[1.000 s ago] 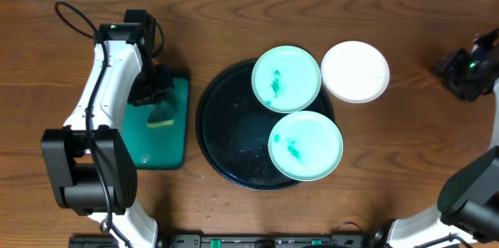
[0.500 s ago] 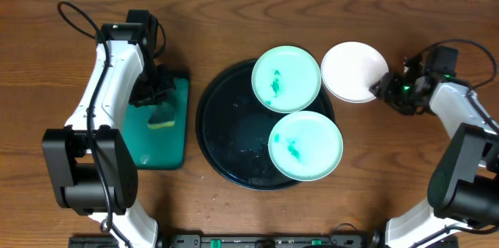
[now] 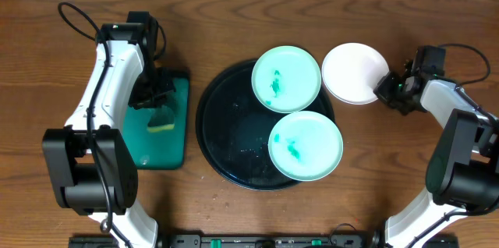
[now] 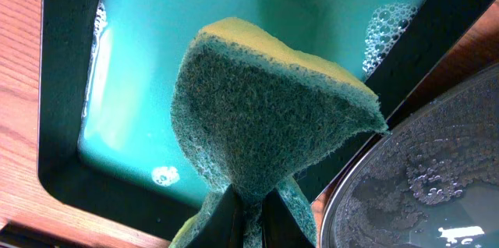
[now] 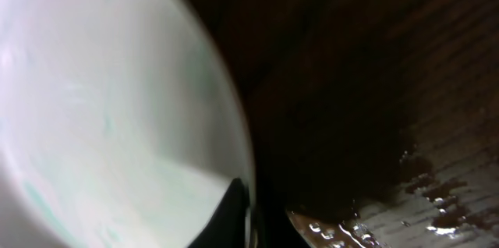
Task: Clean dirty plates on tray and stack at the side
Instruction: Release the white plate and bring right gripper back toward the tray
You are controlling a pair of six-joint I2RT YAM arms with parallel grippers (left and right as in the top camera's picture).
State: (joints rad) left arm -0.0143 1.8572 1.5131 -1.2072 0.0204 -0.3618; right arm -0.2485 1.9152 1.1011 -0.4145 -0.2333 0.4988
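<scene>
On the black tray (image 3: 234, 139) lie two mint green plates with green smears, one at its top right (image 3: 286, 78) and one at its lower right (image 3: 306, 145). The white plate (image 3: 355, 72) rests on the wood just right of the tray. My right gripper (image 3: 384, 88) is shut on the white plate's right rim. In the right wrist view the plate (image 5: 101, 108) fills the left half, and the gripper (image 5: 248, 217) pinches its edge. My left gripper (image 3: 160, 101) is shut on a green and yellow sponge (image 4: 265, 115) above the teal tray.
The rectangular teal tray (image 3: 160, 150) holds soapy water and stands left of the black tray, whose wet rim (image 4: 421, 193) shows in the left wrist view. Water drops (image 5: 421, 201) lie on the wood beside the white plate. A black cable (image 3: 74, 18) loops at the far left.
My right arm swung in from the far right edge to the white plate and closed its jaws on the rim. The left arm and sponge stayed put.
</scene>
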